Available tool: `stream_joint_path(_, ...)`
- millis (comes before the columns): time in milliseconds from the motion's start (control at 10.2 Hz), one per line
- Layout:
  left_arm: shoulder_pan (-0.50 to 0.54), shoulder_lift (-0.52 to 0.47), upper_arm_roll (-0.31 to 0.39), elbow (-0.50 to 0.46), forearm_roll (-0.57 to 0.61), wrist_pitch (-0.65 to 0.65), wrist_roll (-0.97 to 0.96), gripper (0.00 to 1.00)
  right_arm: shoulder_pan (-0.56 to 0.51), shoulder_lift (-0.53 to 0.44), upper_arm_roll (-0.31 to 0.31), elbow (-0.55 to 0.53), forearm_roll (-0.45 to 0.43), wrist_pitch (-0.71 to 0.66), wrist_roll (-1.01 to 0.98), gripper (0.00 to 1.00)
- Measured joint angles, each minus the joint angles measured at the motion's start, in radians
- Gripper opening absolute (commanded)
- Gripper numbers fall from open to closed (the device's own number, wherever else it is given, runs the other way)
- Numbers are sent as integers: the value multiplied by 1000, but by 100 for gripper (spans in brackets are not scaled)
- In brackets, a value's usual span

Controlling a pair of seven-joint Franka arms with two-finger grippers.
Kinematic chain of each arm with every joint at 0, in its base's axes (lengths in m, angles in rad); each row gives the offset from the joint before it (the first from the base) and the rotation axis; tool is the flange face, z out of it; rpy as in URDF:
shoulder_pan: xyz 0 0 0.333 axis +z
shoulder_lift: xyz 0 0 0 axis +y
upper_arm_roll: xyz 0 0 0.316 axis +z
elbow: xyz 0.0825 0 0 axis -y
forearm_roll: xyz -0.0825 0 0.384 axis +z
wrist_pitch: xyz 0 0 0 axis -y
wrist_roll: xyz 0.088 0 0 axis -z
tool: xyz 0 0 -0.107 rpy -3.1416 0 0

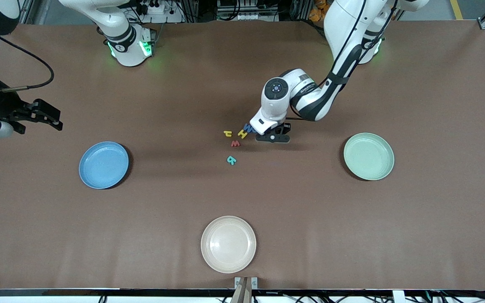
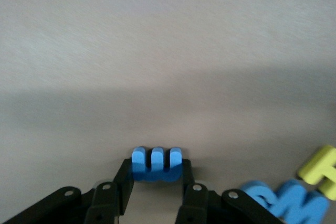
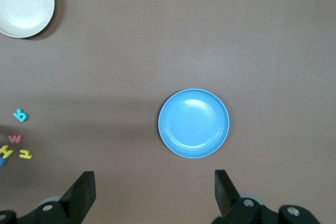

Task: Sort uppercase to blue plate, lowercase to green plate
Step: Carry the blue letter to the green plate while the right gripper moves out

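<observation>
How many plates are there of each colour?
blue plate: 1
green plate: 1
cream plate: 1
total: 3 plates
</observation>
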Motion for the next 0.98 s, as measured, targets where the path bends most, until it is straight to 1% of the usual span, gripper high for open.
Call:
stream_joint_path(98,30,-20,4,13,1,-45,51,0,7,0,0,0,0,0,2,100)
stream_joint_path(196,75,-55,4,23,1,-92,111,0,11,1,1,0,0,0,3,100)
stream_joint_path(489,255,-192,3,26,1,-243,355,0,25,8,5,0,2,4,38,100)
stream_joint_path(685,390,-249,3,22,1,-292,503,0,50,18,20,-1,4,13,113,100)
stream_joint_path(978,516,-267,2,13,1,-310,615,0,144,60,39,-10,6,54,335,100)
